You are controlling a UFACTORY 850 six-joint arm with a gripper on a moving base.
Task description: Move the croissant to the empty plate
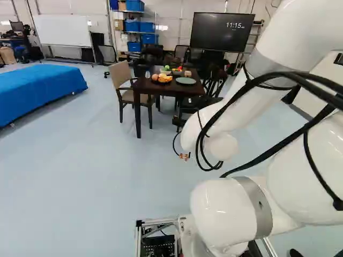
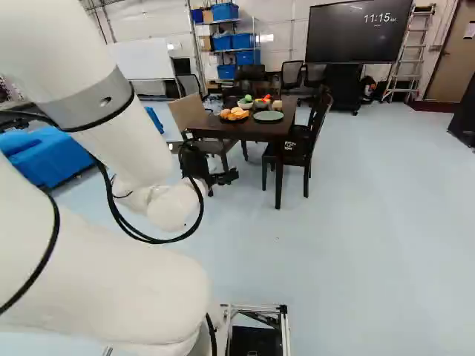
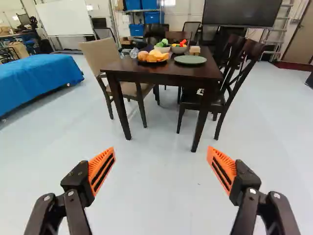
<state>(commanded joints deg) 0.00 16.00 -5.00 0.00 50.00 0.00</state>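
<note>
In the right base view my gripper (image 2: 225, 177) is a small dark shape before the table. In the wrist view the gripper (image 3: 161, 151) stands wide open, floor showing between its orange pads. The dark table lies well ahead of it. A flat green plate (image 3: 190, 59), bare on top, rests near the table's near edge. Beside it, a dark plate (image 3: 167, 62) carries yellow and orange-brown food (image 3: 155, 56); which piece is the croissant I cannot tell from here.
The dark table (image 3: 156, 73) also holds two bowls with colourful food (image 3: 162, 49) and a small light brown block (image 3: 194, 50). A beige chair (image 3: 100, 53) stands at one side, dark chairs (image 3: 239, 66) at the other. A blue-covered surface (image 1: 40, 91) lies farther off.
</note>
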